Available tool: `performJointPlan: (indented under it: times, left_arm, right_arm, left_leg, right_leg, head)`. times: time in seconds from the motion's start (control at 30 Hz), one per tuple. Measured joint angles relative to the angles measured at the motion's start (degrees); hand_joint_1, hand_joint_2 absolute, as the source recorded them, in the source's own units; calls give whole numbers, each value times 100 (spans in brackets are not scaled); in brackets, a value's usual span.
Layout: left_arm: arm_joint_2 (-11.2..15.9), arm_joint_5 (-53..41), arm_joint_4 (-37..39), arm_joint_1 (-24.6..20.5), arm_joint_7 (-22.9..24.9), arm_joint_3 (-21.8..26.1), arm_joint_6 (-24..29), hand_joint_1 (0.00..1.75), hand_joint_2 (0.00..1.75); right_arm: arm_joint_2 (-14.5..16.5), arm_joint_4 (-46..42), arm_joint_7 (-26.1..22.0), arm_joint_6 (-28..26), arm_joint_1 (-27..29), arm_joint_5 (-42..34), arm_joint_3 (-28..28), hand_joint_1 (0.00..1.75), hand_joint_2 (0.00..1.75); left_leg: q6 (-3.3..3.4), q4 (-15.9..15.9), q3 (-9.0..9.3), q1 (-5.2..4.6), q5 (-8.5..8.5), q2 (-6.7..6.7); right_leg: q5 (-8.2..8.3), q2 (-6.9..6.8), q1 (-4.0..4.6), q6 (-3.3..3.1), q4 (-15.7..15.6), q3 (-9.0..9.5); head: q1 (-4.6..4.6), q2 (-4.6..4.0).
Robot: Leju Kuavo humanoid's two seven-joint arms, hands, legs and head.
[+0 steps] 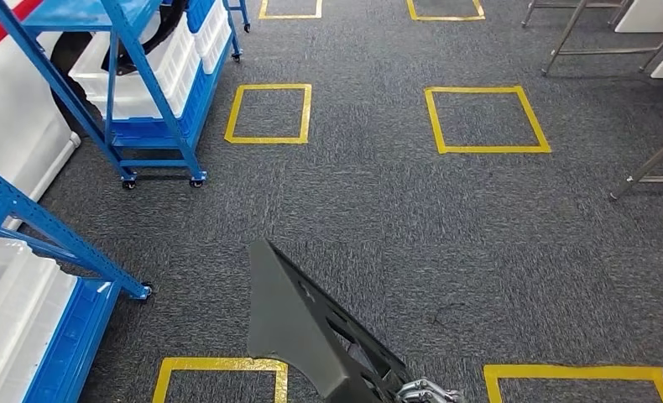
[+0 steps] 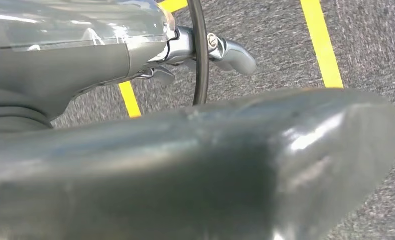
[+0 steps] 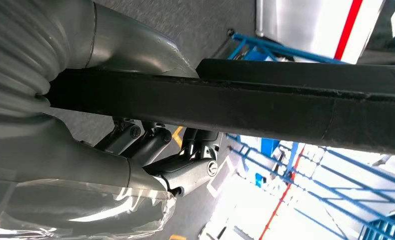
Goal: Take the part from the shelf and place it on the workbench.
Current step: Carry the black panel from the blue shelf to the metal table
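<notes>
Low at 6 o'clock in our head view, the part (image 1: 303, 327) rides over carpet, off the shelf (image 1: 156, 75) at 11 o'clock. Right hand (image 3: 135, 150) clamps its edge; left hand (image 2: 195, 55) grip we cannot tell. Workbench placement remains.

Grey carpet floor (image 1: 378, 210) bears yellow tape squares (image 1: 488, 119).
</notes>
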Motion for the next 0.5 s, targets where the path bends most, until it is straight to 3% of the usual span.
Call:
performJointPlan:
  times: [0.07, 0.1, 0.13, 0.17, 0.23, 0.3, 0.37, 0.43, 0.5]
  left_arm:
    - [19, -6, 10, 28, 13, -10, 1, 0, 0]
    - [28, -6, 15, 41, 21, -14, -4, 0, 0]
    - [38, -6, 20, 47, 25, -15, -10, 0, 0]
    - [47, -6, 23, 49, 27, -16, -16, 0, 0]
    - [75, -5, 26, 43, 28, -17, -21, 0, 0]
    - [102, -4, 27, 41, 32, -19, -22, 0, 0]
    - [114, -4, 28, 37, 35, -22, -22, 0, 0]
    - [118, -4, 29, 26, 35, -27, -22, 0, 0]
    - [119, -10, 32, 33, 42, -29, -22, 0, 0]
  right_arm:
    - [-2, 2, -1, 6, -1, -1, 0, 175, 175]
    - [-3, 3, -1, 9, 0, -3, 0, 175, 175]
    - [-3, 3, -1, 11, -1, -6, 0, 175, 175]
    - [-3, 3, -1, 11, -1, -9, 0, 175, 175]
    - [-3, 3, 0, 5, -7, -11, 0, 175, 175]
    - [-3, 3, 0, 2, -15, -13, 0, 175, 175]
    - [0, 3, 0, 1, -11, -15, 0, 175, 175]
    - [4, 3, 0, 0, -2, -19, 0, 175, 175]
    - [8, 4, -1, 1, -22, -44, 0, 175, 175]
  left_leg:
    - [-13, 739, -348, 4, -294, -132]
    - [-8, 896, -429, 3, -291, -158]
    - [7, 826, -406, 2, -170, -182]
    - [29, 555, -289, 2, 34, -229]
    - [85, -214, 42, 5, 430, -511]
    - [122, -643, 215, -2, 541, -732]
    - [161, -725, 240, -9, 537, -662]
    - [232, -818, 271, 9, 598, -502]
    - [285, -884, 285, 12, 636, -317]
  right_leg:
    - [6, 129, 15, -24, 7, -13]
    - [7, 203, 23, -27, 13, -15]
    - [7, 282, 29, -29, 22, -13]
    - [7, 359, 32, -28, 31, -9]
    - [6, 500, 35, -15, 61, -17]
    - [24, 639, 19, 40, 88, -75]
    - [66, 774, -1, 124, 77, -136]
    - [-4, 581, 12, 166, 172, -207]
    - [-322, 192, 19, 184, 677, -452]
  head:
    - [-1, 0]
    - [-1, 0]
    - [-1, 0]
    - [-1, 0]
    - [0, 0]
    - [-1, 0]
    - [-1, 0]
    - [1, 0]
    - [2, 0]
